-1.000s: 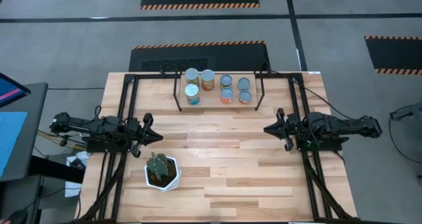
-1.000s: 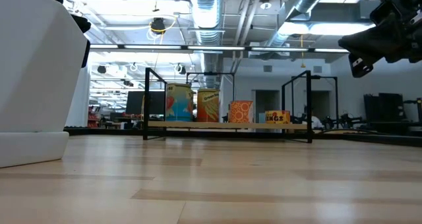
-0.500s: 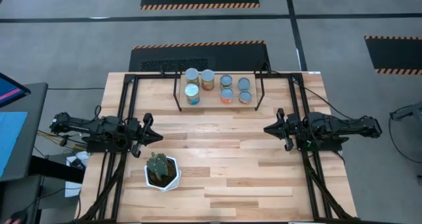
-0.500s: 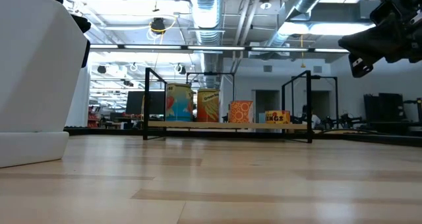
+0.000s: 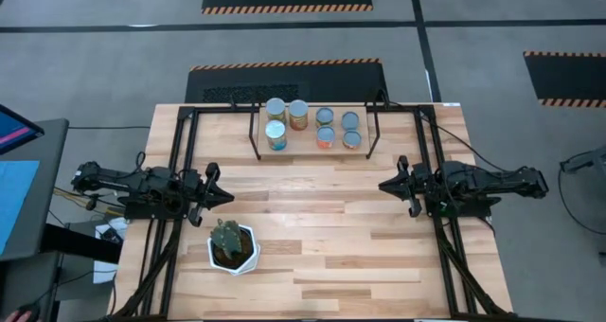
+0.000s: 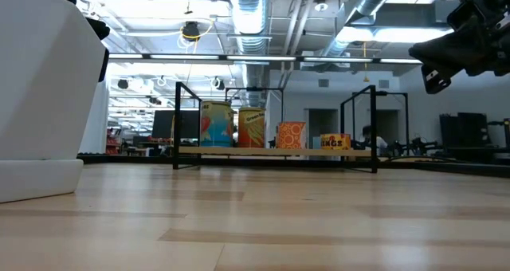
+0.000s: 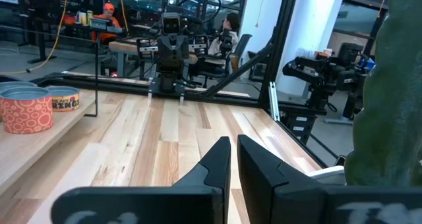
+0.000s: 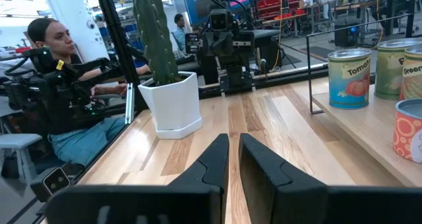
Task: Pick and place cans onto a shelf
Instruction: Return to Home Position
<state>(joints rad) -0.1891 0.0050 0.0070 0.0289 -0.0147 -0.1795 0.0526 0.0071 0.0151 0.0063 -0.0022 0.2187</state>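
Several cans (image 5: 312, 125) stand upright on their bases on the shelf (image 5: 311, 148), a low light-wood platform on black legs at the middle of the table's far edge. The low view shows the cans (image 6: 251, 127) in a row on the shelf (image 6: 275, 151). My left gripper (image 5: 230, 197) waits level at the table's left side, shut, pointing toward the right. My right gripper (image 5: 382, 185) waits level at the right side, slightly open, pointing toward the left. Both wrist views show the left gripper (image 7: 233, 142) and the right gripper (image 8: 233, 137) with nothing between the fingers.
A white hexagonal pot with a green cactus (image 5: 232, 245) stands on the table near the left gripper, toward the near edge. Black frame rails (image 5: 180, 170) run along both table sides. Bare wood lies between the two grippers. People sit beyond the table.
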